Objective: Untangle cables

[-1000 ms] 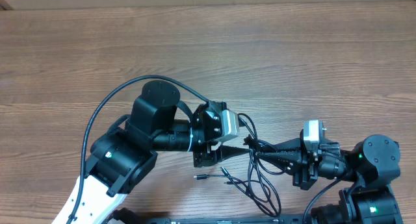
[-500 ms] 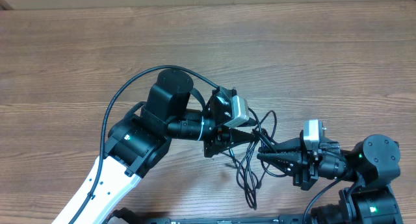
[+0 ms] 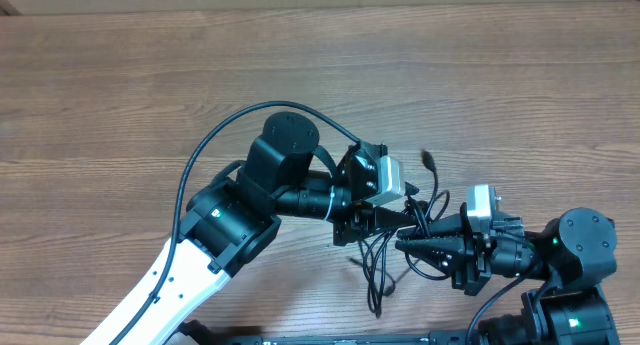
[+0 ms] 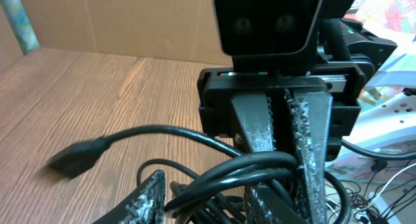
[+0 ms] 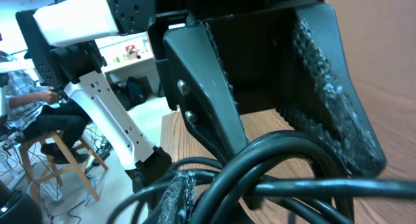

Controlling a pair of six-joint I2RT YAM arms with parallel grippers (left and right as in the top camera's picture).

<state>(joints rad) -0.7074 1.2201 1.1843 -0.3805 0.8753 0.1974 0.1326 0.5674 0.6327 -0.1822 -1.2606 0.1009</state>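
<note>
The cables are thin black cords bunched between my two grippers at the table's front middle. Loose loops trail toward the front edge. One plug end sticks up to the right and shows as a blurred plug in the left wrist view. My left gripper is part open around a thick bunch of cords, which fills the space between its fingers. My right gripper faces it tip to tip, shut on the same bunch. One of its fingers shows, wrapped by cords.
Bare wooden table stretches to the left and back of the arms. The left arm's thicker black wire arcs over its wrist. The right arm's base sits at the front right corner.
My left gripper has moved right and toward the back with the cords, closing up on the right gripper. The loops on the table have drawn in, and a plug end has swung up.
</note>
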